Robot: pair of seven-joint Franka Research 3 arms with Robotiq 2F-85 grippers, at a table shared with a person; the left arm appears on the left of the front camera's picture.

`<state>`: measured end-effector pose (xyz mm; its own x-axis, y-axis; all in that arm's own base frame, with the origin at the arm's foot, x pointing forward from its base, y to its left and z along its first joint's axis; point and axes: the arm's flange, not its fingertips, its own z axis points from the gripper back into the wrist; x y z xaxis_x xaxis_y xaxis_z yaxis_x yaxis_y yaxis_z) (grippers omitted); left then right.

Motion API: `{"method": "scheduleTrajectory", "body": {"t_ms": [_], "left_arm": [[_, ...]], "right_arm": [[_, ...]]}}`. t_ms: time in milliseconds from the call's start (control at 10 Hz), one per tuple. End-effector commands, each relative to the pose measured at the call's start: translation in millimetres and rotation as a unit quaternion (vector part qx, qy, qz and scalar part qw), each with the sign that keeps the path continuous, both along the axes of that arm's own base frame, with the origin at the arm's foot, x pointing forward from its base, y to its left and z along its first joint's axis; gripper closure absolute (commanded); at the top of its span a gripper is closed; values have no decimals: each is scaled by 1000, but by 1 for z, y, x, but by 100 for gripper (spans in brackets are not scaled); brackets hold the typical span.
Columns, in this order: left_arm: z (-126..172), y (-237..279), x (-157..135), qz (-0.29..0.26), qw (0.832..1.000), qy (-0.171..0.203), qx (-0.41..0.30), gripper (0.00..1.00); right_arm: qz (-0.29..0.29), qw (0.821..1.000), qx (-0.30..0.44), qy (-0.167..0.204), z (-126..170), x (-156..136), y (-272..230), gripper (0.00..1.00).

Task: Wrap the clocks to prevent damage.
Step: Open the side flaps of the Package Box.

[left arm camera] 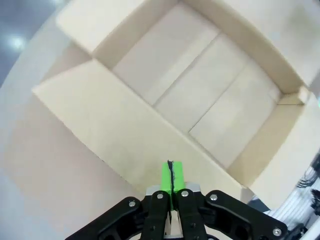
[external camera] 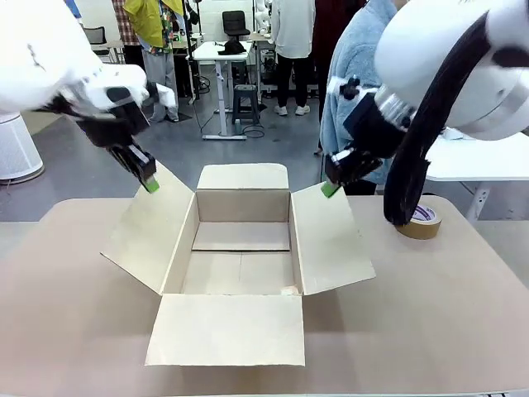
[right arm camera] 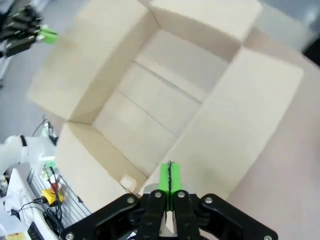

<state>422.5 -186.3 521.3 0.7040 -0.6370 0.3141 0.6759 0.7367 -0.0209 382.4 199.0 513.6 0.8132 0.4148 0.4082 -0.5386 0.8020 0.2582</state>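
Both arms are up over the desk (external camera: 446, 314) and the cardboard box (external camera: 242, 207) sits wide open in the middle, all four flaps splayed out. The left claw (external camera: 150, 184) hangs at ten o'clock of the box, green pads pressed flat together with nothing between them, its tip right at the far edge of the left flap. Whether it touches the cardboard I cannot tell. From its own wrist the left claw (left arm camera: 171, 175) is a single green strip over that flap, with the box (left arm camera: 115, 120) below.

Over at two o'clock, the right claw (external camera: 331, 189) is also pinched together on nothing, its tip at the far corner of the right flap. Its wrist camera shows the right claw (right arm camera: 170, 177) above the box (right arm camera: 250, 110), and the left claw (right arm camera: 45, 34) across at eleven o'clock.

A small pale scrap (external camera: 289, 290) lies in the box's near right corner. A brown tape roll (external camera: 421, 223) rests on the desk at three o'clock of the box. A person (external camera: 351, 74) in a light-blue top stands at the far side. Where the clocks lie, I cannot tell.
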Motion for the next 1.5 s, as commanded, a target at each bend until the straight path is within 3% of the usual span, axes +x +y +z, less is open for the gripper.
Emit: {"method": "scheduleTrajectory", "body": {"t_ms": [0,100,200,300,500,600,1000,1200,1400], "left_arm": [[-15,-7,4,38,998,28,48,100],[-15,-3,4,42,998,30,45,100],[-6,7,1,15,999,46,26,100],[-25,-7,2,35,998,22,46,100],[-25,-7,2,35,998,22,46,100],[-23,-3,2,35,998,33,43,100],[-55,-2,19,96,990,35,99,100],[-77,2,29,112,987,63,97,100],[-98,5,38,139,983,65,96,100]], "right_arm": [[-21,998,-19,48,-3,12,5,99],[17,998,-10,55,-4,9,5,99],[-18,999,-21,23,-13,5,2,99],[-18,999,-21,23,-13,5,2,99],[-18,999,-21,23,-13,5,2,99],[-8,999,-15,32,-13,8,1,99],[-135,982,-115,66,-59,29,16,99],[-142,979,-114,90,-79,38,19,99],[-151,975,-127,102,-96,45,22,99]]}}
